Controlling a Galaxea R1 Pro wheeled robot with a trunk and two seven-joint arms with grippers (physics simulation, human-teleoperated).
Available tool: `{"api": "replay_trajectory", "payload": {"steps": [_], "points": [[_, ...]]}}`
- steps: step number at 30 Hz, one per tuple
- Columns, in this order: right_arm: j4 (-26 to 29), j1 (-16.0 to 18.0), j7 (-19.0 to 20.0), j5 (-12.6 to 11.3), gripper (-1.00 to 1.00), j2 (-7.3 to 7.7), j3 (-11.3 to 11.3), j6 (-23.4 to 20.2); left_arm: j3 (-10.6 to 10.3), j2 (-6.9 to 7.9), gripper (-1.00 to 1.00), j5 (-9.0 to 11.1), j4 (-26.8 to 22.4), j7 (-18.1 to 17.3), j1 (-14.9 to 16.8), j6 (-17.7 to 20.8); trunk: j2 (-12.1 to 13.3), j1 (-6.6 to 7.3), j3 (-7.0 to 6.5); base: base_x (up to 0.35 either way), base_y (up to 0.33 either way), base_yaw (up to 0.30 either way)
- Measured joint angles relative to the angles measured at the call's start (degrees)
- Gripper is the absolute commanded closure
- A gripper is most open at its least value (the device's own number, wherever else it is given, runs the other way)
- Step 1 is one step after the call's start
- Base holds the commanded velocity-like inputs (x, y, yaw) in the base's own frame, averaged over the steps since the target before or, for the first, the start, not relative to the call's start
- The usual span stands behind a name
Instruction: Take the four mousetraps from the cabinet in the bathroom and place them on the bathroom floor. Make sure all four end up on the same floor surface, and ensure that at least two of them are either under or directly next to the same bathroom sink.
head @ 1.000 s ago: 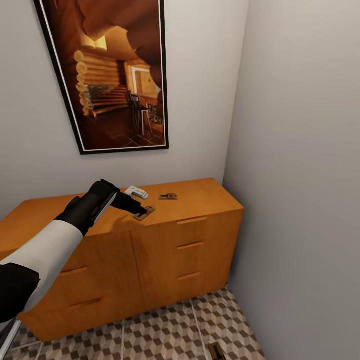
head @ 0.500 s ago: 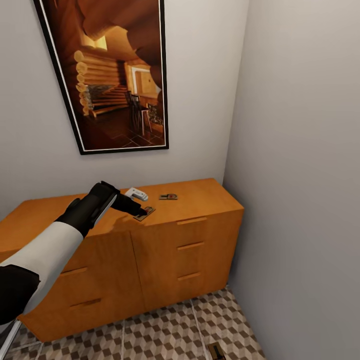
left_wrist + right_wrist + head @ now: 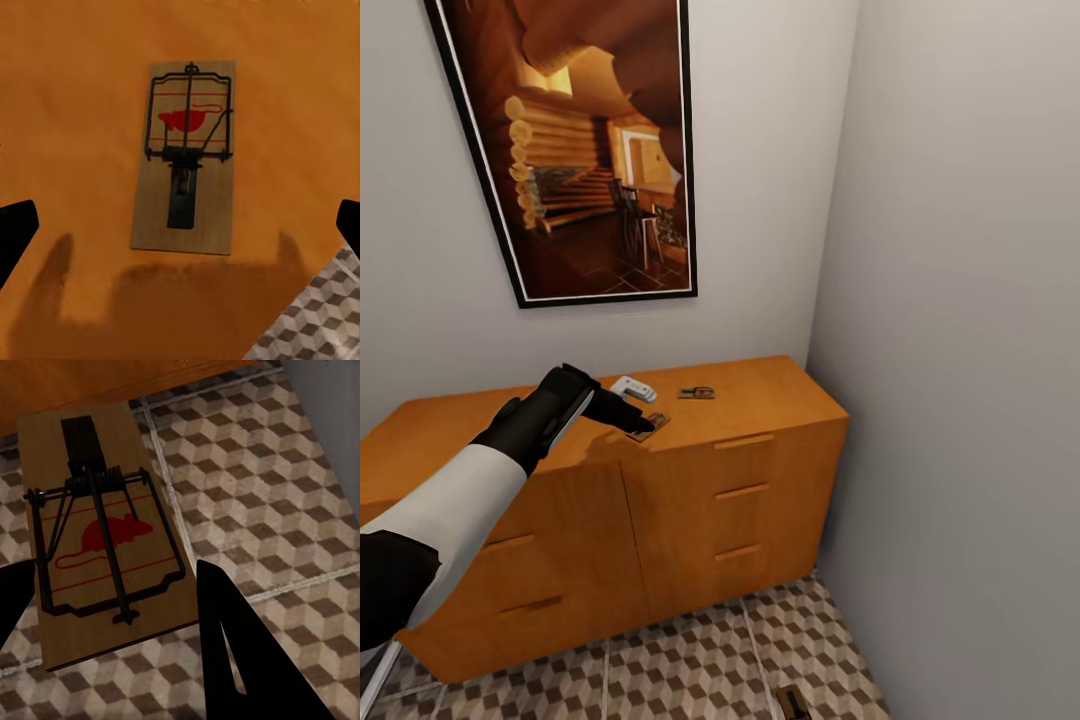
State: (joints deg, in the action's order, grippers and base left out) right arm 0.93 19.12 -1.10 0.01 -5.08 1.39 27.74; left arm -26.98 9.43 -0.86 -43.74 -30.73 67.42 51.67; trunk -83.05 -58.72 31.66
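Left gripper hovers, jaws apart, over a mousetrap at the cabinet surface's front edge, aligned for pickup. Right gripper jaws clamped on a second mousetrap above the bathroom floor.

Home interior: wooden cabinet, framed picture, patterned tile floor.

A mousetrap sits between two dark fingers, one at its four o'clock, the other's tip at eight o'clock. Its wooden board carries a red mouse print beneath dark wire. Cube-patterned bathroom floor lies behind it, with the cabinet edge at twelve o'clock.
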Motion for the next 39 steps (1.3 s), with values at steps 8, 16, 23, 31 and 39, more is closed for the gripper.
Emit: {"api": "replay_trajectory", "payload": {"steps": [8, 16, 23, 31, 39], "points": [[0.0, 0.0, 0.0, 0.0, 1.00, 0.00, 0.0, 0.0, 0.0, 0.00, -1.00, 0.0, 0.0, 0.0, -0.7, -1.9, 0.0, 0.02, 0.02, 0.241, 0.000, 0.000], [0.0, 0.0, 0.0, 0.0, 1.00, 0.00, 0.0, 0.0, 0.0, 0.00, -1.00, 0.0, 0.0, 0.0, -0.8, -2.1, 0.0, -0.01, 0.03, 0.081, 0.000, 0.000], [0.0, 0.0, 0.0, 0.0, 1.00, 0.00, 0.0, 0.0, 0.0, 0.00, -1.00, 0.0, 0.1, 0.0, -0.8, -2.1, 0.0, -0.01, 0.03, 0.007, 0.000, 0.000], [0.0, 0.0, 0.0, 0.0, 1.00, 0.00, 0.0, 0.0, 0.0, 0.00, -1.00, 0.0, 0.7, 0.0, -0.9, -2.1, 0.0, -0.01, 0.03, 0.000, 0.000, 0.000], [0.0, 0.0, 0.0, 0.0, 1.00, 0.00, 0.0, 0.0, -2.3, -0.56, -1.00, 0.0, 1.0, 0.0, -1.9, -2.1, 0.0, -0.01, 0.12, 0.000, 0.000, 0.000]]}}
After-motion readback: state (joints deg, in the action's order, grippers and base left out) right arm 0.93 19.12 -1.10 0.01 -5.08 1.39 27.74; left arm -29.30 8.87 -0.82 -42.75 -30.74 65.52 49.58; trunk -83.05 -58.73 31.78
